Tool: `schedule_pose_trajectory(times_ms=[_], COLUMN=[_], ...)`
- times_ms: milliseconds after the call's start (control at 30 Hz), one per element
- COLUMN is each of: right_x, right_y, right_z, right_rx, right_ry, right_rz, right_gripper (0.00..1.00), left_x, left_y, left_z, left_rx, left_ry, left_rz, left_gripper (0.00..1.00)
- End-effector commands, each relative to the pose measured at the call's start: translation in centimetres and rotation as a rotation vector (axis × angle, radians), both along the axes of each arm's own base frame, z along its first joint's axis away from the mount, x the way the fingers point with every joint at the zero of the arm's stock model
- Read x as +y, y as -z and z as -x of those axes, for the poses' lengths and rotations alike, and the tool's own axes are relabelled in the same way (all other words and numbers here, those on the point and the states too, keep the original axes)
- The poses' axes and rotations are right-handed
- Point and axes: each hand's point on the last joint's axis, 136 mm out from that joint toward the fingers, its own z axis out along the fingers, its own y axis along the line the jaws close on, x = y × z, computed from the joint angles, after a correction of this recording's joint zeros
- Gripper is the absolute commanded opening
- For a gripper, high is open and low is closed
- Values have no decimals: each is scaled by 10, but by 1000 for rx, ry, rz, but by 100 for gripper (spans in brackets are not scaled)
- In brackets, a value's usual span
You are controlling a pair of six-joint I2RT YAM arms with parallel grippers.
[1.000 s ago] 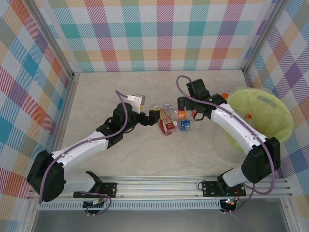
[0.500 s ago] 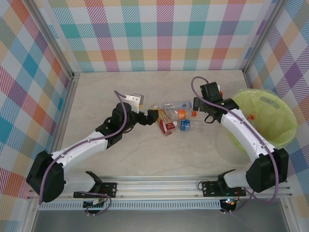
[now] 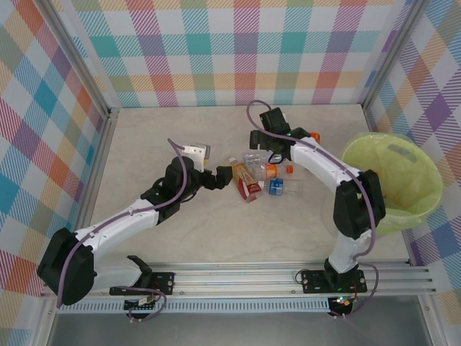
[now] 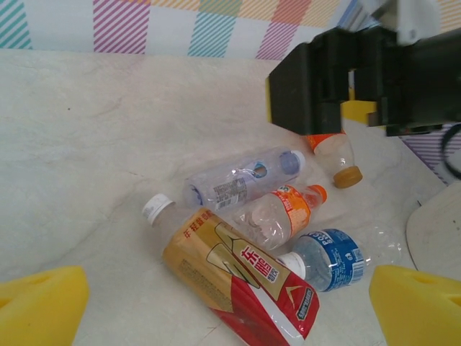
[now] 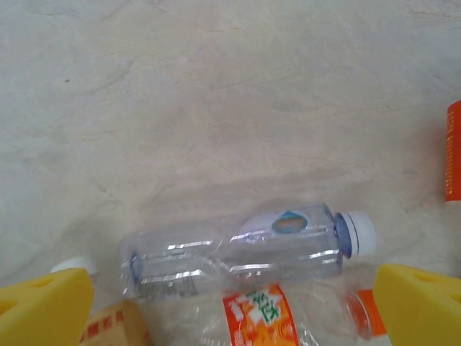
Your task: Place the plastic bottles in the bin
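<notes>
Several plastic bottles lie in a cluster mid-table. A red-and-gold labelled bottle lies nearest my left gripper, which is open just short of it, pads wide apart. Behind it lie an orange-labelled bottle, a blue-labelled bottle, a clear white-capped bottle and a small orange bottle. My right gripper hangs open over the clear bottle and the orange-labelled bottle. The yellow-green bin stands at the right.
Checked walls close off the back and both sides. The right arm's links arch between the cluster and the bin. Bare tabletop stretches left of and behind the bottles, and in front toward the rail.
My right wrist swung right toward the bin, then came back left and now hangs over the far side of the cluster. The left arm has barely shifted.
</notes>
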Motion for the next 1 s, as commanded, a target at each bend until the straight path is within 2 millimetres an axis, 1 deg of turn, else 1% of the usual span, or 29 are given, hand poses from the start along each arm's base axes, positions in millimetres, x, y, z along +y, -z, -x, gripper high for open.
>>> schedule_pose_trajectory(times_ms=[0, 100, 200, 267, 400, 533, 600, 733, 800, 867, 967], right_x=[-22, -45, -66, -79, -102, -124, -126, -104, -104, -109, -112], right_y=[-8, 6, 17, 21, 29, 44, 49, 57, 65, 76, 93], right_z=[-37, -54, -63, -67, -70, -68, -68, -75, -76, -76, -75], right_rx=[-80, -75, -65, -57, -26, 22, 40, 52, 90, 140, 195], right_ry=[146, 210, 266, 290, 307, 313, 278, 115, 110, 124, 148], right_rz=[7, 49, 50, 37, 45, 33, 32, -29, -13, 17, 16], right_gripper=[100, 100, 100, 100, 100, 100, 100, 100, 100, 100, 97], left_x=[13, 19, 24, 25, 25, 25, 24, 23, 22, 23, 24], left_y=[-5, -4, -1, 0, 2, 3, 3, 3, 4, 5, 5], left_z=[1, 2, 2, 2, 1, -1, -2, -3, -4, -3, -3], left_rx=[-13, -13, -11, -9, -4, 3, 7, 12, 16, 20, 24], left_ry=[-39, -55, -70, -76, -77, -79, -77, -78, -79, -82, -87], left_rz=[9, 7, 6, 6, 4, 3, 4, 7, 9, 12, 18], left_gripper=[100, 100, 100, 100, 100, 100, 100, 100, 100, 100, 100])
